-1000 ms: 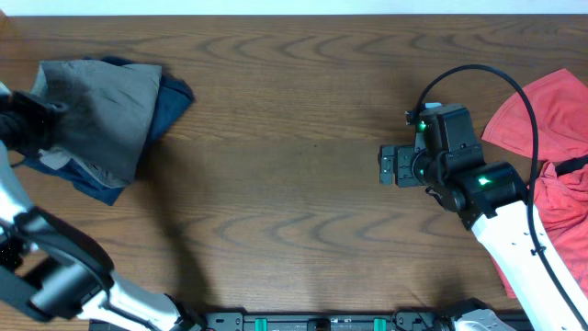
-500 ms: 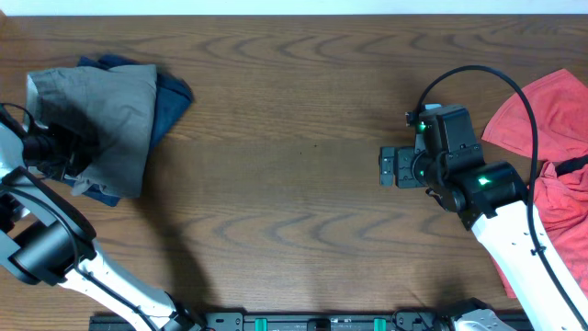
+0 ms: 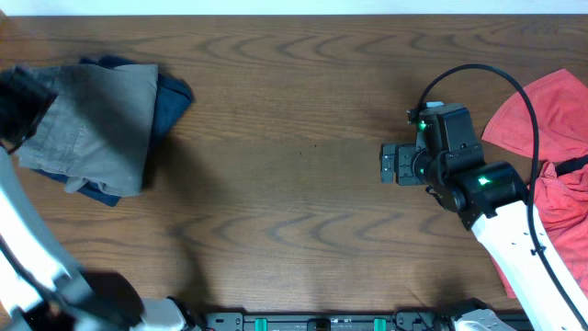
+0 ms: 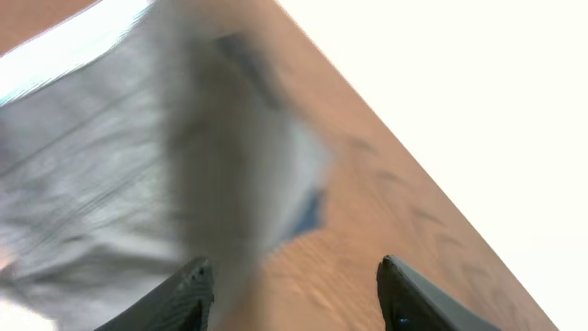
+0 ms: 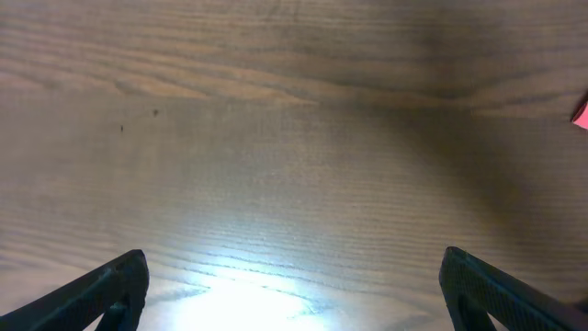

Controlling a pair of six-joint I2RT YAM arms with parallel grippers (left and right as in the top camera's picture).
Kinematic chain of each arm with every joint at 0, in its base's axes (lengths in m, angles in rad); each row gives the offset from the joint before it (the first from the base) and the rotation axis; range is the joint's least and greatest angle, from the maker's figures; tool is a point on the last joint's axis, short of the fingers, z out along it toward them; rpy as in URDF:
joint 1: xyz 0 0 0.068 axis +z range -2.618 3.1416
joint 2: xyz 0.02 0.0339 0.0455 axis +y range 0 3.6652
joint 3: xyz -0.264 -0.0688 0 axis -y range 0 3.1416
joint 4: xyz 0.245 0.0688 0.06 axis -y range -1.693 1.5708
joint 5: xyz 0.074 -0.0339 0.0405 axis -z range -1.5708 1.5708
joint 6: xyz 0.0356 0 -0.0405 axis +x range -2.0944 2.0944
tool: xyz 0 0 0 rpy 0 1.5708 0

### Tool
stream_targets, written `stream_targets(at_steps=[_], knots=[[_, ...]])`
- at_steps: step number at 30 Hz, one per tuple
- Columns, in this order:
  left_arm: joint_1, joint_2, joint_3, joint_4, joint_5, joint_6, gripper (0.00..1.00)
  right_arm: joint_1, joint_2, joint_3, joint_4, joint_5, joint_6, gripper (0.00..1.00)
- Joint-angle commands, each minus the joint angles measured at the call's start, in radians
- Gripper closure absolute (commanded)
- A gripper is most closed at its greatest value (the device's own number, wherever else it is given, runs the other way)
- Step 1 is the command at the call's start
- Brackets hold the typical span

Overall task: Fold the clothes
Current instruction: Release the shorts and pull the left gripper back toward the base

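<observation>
**Mid-grey cloth shorts** point(image 3: 96, 124): these lie at 10 o'clock on the table in the overhead view, as a rumpled, roughly four-sided slab. The weave looks soft, with faint creases running along its length.

**Navy blue cloth garment** point(image 3: 175, 95): it sits under the shorts and touches them. Its edges stick out on the shorts' 3 o'clock side and at their 6 o'clock corner.

**Red cloth garment** point(image 3: 551, 101): this one is loose and bunched at 3 o'clock, cut off by the frame edge. It is well apart from the grey-navy stack.

**Left gripper** point(image 4: 294, 268): the wrist view is blurred.
- The two dark fingers point(image 4: 188, 292) stand apart with nothing held. Wood and some grey cloth show in the gap.
- Grey cloth fills the 9 to 12 o'clock part of that view, with a navy corner just beside it.
- Whether either finger touches the cloth, I cannot tell.
- Overhead, the gripper is a dark smear at the shorts' 9 o'clock edge.

**Right gripper** point(image 5: 294, 262): its fingers point(image 5: 101, 294) are spread wide and hold nothing.
- It is over bare wood, between table centre and the red garment.
- A red sliver shows at the 3 o'clock edge of its wrist view.

**Brown wooden table** point(image 3: 294, 110): the surface is matte with wavy grain.

**Black cable** point(image 3: 478, 72): it arches over the right arm.
</observation>
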Motion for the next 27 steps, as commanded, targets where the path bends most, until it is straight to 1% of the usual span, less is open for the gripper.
stream_targets(at_steps=[1, 4, 6, 9, 11, 12, 13, 16, 20, 24, 27], knots=[[-0.133, -0.084, 0.005, -0.019, 0.013, 0.085, 0.36, -0.031, -0.007, 0.010, 0.006, 0.011, 0.082, 0.01], [-0.273, -0.126, 0.005, -0.058, 0.011, 0.142, 0.25, -0.070, 0.003, 0.010, 0.021, -0.034, 0.113, 0.01], [-0.369, -0.132, 0.005, -0.105, -0.014, 0.164, 0.24, -0.101, 0.016, 0.010, 0.050, -0.079, 0.113, 0.01], [-0.512, -0.123, 0.002, -0.207, -0.127, 0.200, 0.23, -0.145, 0.046, 0.010, 0.097, -0.120, 0.113, 0.01], [-0.594, -0.107, 0.002, -0.289, -0.245, 0.212, 0.15, -0.170, 0.074, 0.010, 0.114, -0.139, 0.110, 0.01], [-0.634, -0.097, 0.000, -0.347, -0.315, 0.211, 0.06, -0.180, 0.092, 0.010, 0.108, -0.141, 0.105, 0.01], [-0.658, -0.090, 0.000, -0.396, -0.357, 0.211, 0.01, -0.183, 0.098, 0.010, 0.100, -0.142, 0.097, 0.01], [-0.705, -0.073, 0.000, -0.560, -0.422, 0.211, 0.02, -0.185, 0.116, 0.010, -0.001, -0.142, 0.077, 0.01], [-0.712, -0.073, -0.009, -0.715, -0.425, 0.211, 0.02, -0.184, 0.117, 0.010, -0.160, -0.142, 0.079, 0.01], [-0.712, -0.080, -0.011, -0.806, -0.430, 0.200, 0.02, -0.183, 0.117, 0.010, -0.333, -0.142, 0.136, 0.01], [-0.712, -0.122, -0.030, -0.804, -0.433, 0.172, 0.02, -0.174, 0.105, 0.006, -0.428, -0.142, 0.139, 0.01]])
